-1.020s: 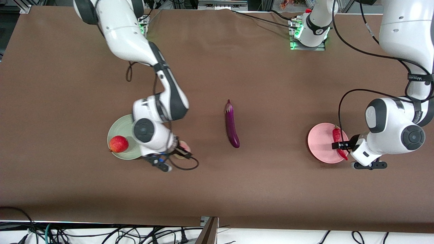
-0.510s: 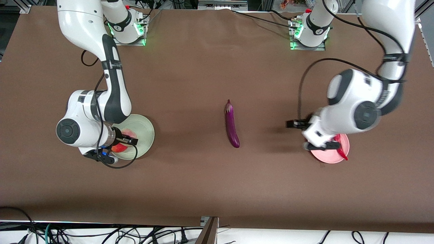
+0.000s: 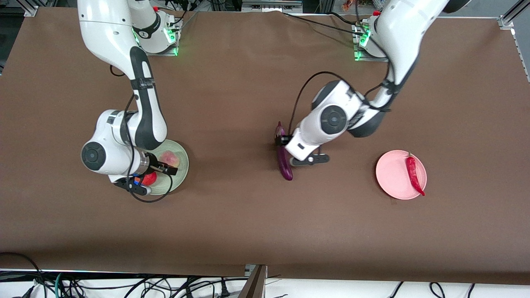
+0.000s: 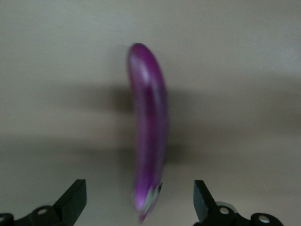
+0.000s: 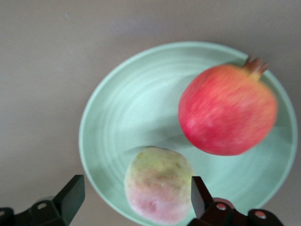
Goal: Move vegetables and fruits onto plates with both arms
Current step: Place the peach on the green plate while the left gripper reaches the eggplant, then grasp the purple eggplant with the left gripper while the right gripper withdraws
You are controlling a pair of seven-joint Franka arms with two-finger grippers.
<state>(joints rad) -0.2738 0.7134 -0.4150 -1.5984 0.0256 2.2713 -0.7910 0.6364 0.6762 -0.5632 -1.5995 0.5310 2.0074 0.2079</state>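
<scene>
Left gripper (image 4: pixel 139 200) over long glossy purple eggplant (image 3: pixel 284 159), jaws wide, straddling for grasp. Right gripper (image 5: pixel 134 200) over pale green plate (image 3: pixel 181 159), jaws wide, empty; peach (image 5: pixel 159 191) released.

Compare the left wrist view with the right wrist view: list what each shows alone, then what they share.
Only the left wrist view: the purple eggplant lying on the bare table, with the left end effector open above it.

Only the right wrist view: the green plate holding the red fruit and the peach, with the right end effector open over the peach.

Both: the brown table and a pair of spread black fingertips.
</scene>
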